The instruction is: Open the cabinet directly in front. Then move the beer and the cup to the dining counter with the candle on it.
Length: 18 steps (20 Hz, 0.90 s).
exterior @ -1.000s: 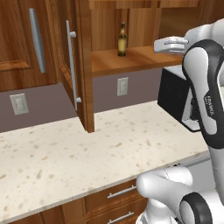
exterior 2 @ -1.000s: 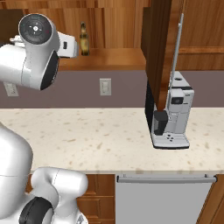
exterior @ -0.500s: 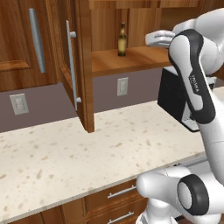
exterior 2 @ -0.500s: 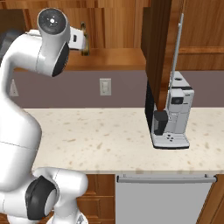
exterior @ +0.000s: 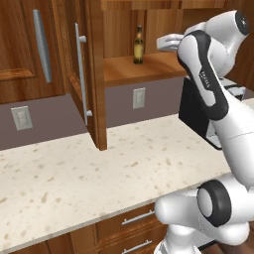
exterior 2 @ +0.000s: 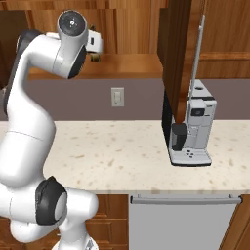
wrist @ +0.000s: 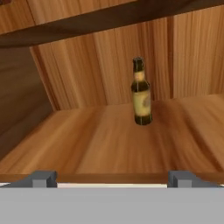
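A: What is recorded for the cabinet (exterior: 92, 74)?

B: Its door is seen swung open, edge-on in the left base view, with the long metal bar handle (exterior: 81, 74) facing left. The lower shelf (exterior: 149, 67) inside is exposed. A second door is seen open at the right side of the cabinet in the right base view.

A: Where is the beer (exterior: 139, 45) placed?

B: It is stood upright on that shelf, toward the back, near the rear wooden panel. In the hand view the beer (wrist: 141, 92) is seen a little right of centre, with bare shelf on both sides of it and in front of it.

A: And the fingers?

B: The gripper (wrist: 113, 178) is held at shelf height in front of the open cabinet, aimed at the bottle. The fingers (wrist: 41, 178) are spread fully apart; nothing is held between them, and the bottle is well apart from them. In the left base view the hand is seen just right of the bottle, at the shelf's front.

A: What is noted on the bench (exterior: 74, 173)?

B: A beige speckled top is seen below the cabinet, with a wall outlet (exterior: 139, 97) on the grey backsplash behind it. A coffee machine (exterior 2: 189, 127) is stood on the bench at the right, under the other open door. Drawers with short horizontal handles are seen beneath the bench edge.
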Available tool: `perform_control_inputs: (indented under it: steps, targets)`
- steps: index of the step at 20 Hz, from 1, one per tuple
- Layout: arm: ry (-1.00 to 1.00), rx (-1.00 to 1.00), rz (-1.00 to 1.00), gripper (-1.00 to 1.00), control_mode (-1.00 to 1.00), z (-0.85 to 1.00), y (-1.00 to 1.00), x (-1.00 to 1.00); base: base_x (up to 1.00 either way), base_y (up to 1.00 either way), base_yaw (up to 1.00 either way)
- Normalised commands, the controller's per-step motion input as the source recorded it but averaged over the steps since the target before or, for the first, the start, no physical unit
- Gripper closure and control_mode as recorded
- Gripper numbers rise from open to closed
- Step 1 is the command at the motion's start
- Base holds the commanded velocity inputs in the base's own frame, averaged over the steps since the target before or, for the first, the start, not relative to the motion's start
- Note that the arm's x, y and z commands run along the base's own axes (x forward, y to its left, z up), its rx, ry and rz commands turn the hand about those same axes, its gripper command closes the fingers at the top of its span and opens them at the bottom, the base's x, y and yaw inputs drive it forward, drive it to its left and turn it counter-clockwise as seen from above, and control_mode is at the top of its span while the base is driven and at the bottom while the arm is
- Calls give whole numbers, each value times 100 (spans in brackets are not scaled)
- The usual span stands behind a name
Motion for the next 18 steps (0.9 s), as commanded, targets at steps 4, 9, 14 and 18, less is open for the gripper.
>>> perform_control_inputs:
  steps: [4,9,14,18]
  targets:
    - [0,-4,0,-100,-100,-13,0,47,0,0,0]
    - [0,-3,0,-100,-100,-4,0,49,0,0,0]
    - [0,-9,0,-100,-100,-7,13,33,0,0,0]
    - [0,-10,0,-100,-100,-4,23,15,0,0,0]
